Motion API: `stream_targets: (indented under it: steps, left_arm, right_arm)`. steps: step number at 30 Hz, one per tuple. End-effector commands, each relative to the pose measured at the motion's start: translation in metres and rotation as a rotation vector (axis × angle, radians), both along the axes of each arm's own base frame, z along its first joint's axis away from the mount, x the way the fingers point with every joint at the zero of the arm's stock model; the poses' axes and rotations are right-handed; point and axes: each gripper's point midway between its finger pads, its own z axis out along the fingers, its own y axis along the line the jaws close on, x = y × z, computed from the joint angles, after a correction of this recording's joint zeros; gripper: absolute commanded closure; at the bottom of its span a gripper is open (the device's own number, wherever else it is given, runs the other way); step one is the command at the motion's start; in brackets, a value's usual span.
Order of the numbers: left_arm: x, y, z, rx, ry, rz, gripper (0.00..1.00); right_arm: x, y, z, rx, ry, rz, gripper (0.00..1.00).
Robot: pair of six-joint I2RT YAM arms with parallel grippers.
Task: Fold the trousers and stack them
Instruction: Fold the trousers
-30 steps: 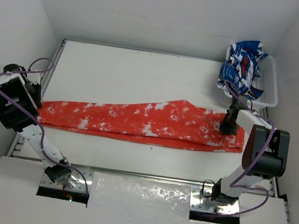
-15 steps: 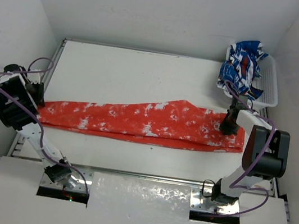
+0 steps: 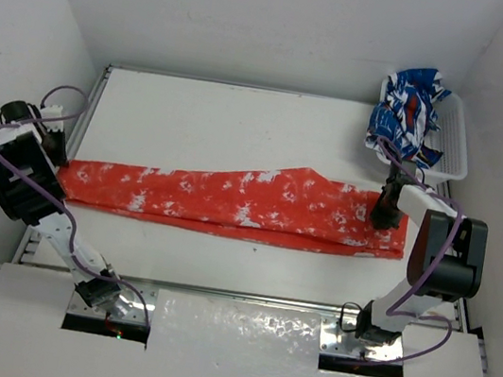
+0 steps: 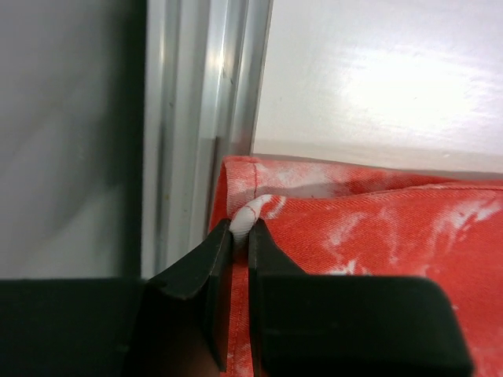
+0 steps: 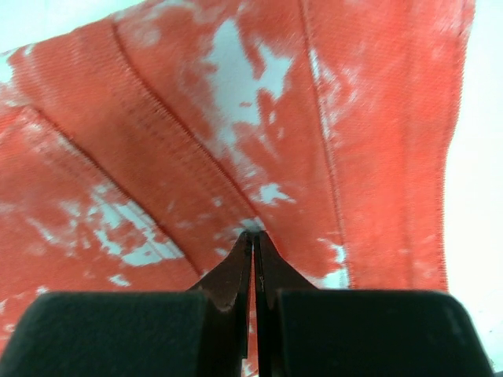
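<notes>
1. The trousers (image 3: 239, 208), bright red-orange with white speckles, lie as one long, narrow, flattened strip across the middle of the white table (image 3: 242, 130). Their long axis runs left to right between the two arms.
2. A white basket (image 3: 459, 150) sits at the far right corner, holding a crumpled blue, white and red garment (image 3: 407, 113), well apart from the strip's left end.
3. The right gripper (image 5: 253, 239) stands at the strip's right end, fingers pressed together on a small ridge of red cloth beside a seam.
4. The left gripper (image 4: 240, 228) is at the left end, by the table's metal edge rail. Its fingers are narrowed on a pinch of the hem, and the cloth runs away to its right.
5. Each arm holds its own nearer end, so a fold would likely bring one end toward the other along that axis.
6. Compared with a second ago, the left end sits further left and the strip looks straighter and tauter.
</notes>
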Motion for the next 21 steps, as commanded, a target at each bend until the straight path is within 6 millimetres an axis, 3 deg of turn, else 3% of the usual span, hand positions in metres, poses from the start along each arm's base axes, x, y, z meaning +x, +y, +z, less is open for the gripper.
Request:
stream_targets:
  steps: [1, 6, 11, 12, 13, 15, 19, 21]
  left_arm:
    - [0.033, 0.026, 0.069, 0.153, -0.223, -0.017, 1.00]
    - [0.034, 0.012, 0.082, 0.125, -0.262, -0.074, 0.93]
    - [0.028, 0.024, 0.062, 0.157, -0.200, -0.036, 0.91]
    - [0.027, 0.028, 0.058, 0.166, -0.190, -0.030, 0.87]
    - [0.027, 0.035, 0.057, 0.193, -0.177, -0.018, 0.73]
    - [0.024, 0.038, 0.047, 0.180, -0.134, -0.005, 0.64]
    - [0.031, 0.043, 0.069, 0.184, -0.165, 0.009, 0.58]
    - [0.033, 0.039, 0.090, 0.181, -0.201, 0.029, 0.57]
  right_arm:
    - [0.000, -0.009, 0.002, -0.032, 0.004, -0.017, 1.00]
    - [-0.001, -0.011, -0.001, -0.042, 0.026, 0.004, 1.00]
    - [0.000, -0.012, -0.002, -0.048, 0.027, 0.016, 1.00]
    - [-0.001, -0.013, -0.003, -0.052, 0.031, 0.018, 1.00]
    - [0.000, -0.014, -0.001, -0.058, 0.030, 0.021, 1.00]
    - [0.003, -0.016, 0.002, -0.070, 0.028, 0.032, 1.00]
    - [0.016, -0.020, 0.025, -0.119, -0.029, 0.071, 0.91]
    - [0.032, -0.014, 0.053, -0.157, -0.106, 0.122, 0.84]
